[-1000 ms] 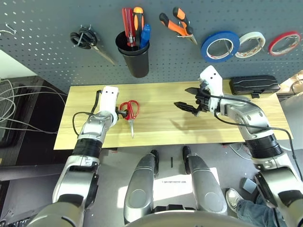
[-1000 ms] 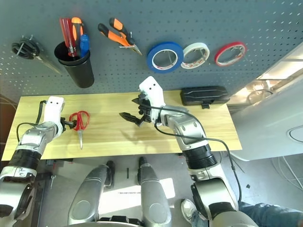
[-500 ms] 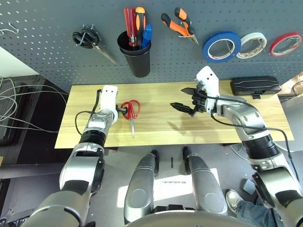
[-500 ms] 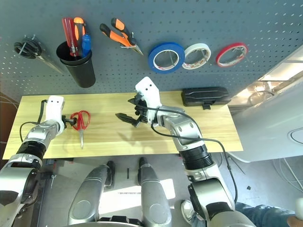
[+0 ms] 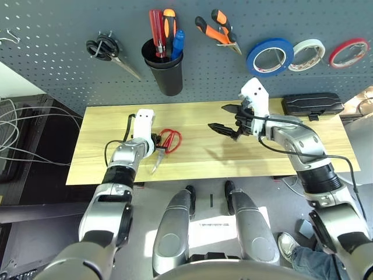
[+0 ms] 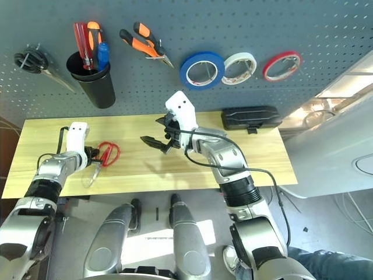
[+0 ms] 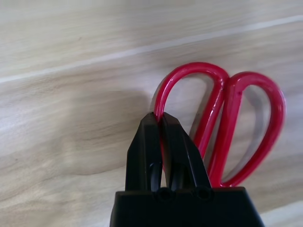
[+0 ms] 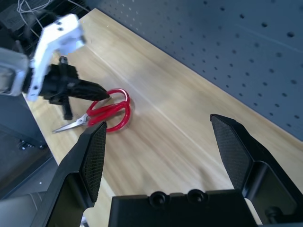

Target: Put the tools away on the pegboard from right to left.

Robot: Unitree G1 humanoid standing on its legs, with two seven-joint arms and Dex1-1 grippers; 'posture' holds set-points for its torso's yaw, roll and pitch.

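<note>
On the left part of the wooden tabletop (image 5: 233,160) lie the red-handled scissors (image 5: 166,146), flat, with the blades pointing toward the robot. The left gripper (image 7: 161,124) is closed on the rim of one handle loop, its fingers pinching the thin red plastic. The scissors look light and stiff, but the smooth loop may turn in such a narrow pinch, so a hold near the place where the two loops meet would probably be steadier. Above, on the pegboard (image 5: 58,52), the black-handled scissors (image 5: 108,51), the black cup (image 5: 165,71), the pliers (image 5: 217,30) and the blue tape roll (image 5: 270,57) already hang. At the right, the right gripper (image 8: 163,149) hovers over the tabletop, wide and holding nothing.
</note>
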